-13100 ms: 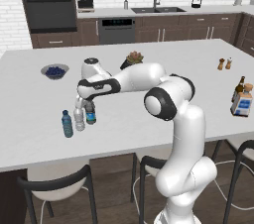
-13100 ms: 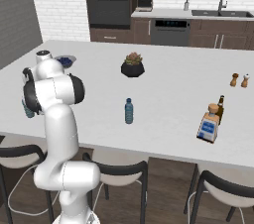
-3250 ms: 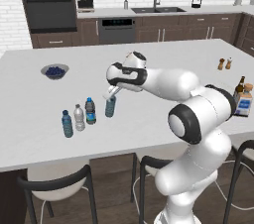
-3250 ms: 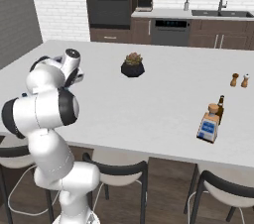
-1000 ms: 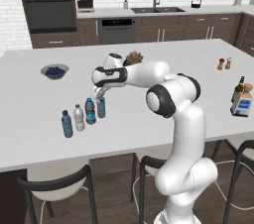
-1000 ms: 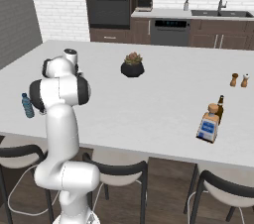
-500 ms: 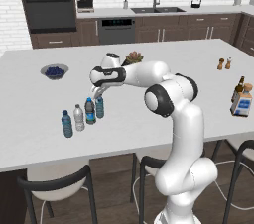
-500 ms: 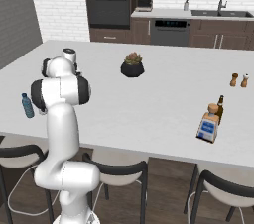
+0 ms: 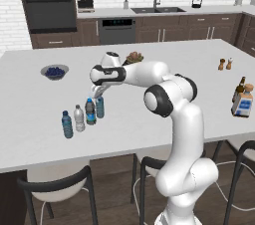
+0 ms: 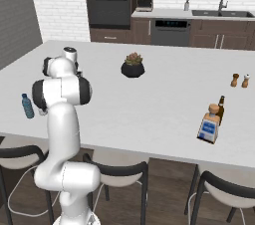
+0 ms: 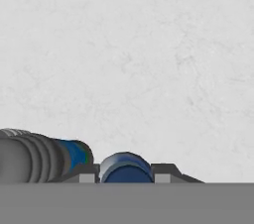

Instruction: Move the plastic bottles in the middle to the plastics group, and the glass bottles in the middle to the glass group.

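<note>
Left base view, from the left: a bowl of blue fruit [image 9: 54,72] sits far back on the white island counter [image 9: 149,114]. Nearer the front edge stand four small bottles in a loose row: a blue water bottle [image 9: 66,124], a whitish white-capped bottle [image 9: 79,118] just beside it, then a darker greyish bottle with a blue label [image 9: 90,112], and a pale blue bottle [image 9: 100,107] right next to that one. The gripper [image 9: 97,91] hangs directly above the pale blue bottle, close over its cap. In the hand view that blue cap [image 11: 125,167] lies between the two finger tips, one pad [image 11: 85,173] on either side and both against the bottle's top, so the jaws are closed on it; the greyish bottle [image 11: 34,154] lies just to the cap's left. Behind the arm is a potted plant [image 9: 133,57]. Far to the right stand salt and pepper shakers [image 9: 225,63], and nearer the counter's right end the slim brown bottle [image 9: 240,88] stands touching or just behind the squat clear bottle with a cork stopper [image 9: 243,102], well apart from the gripper.
</note>
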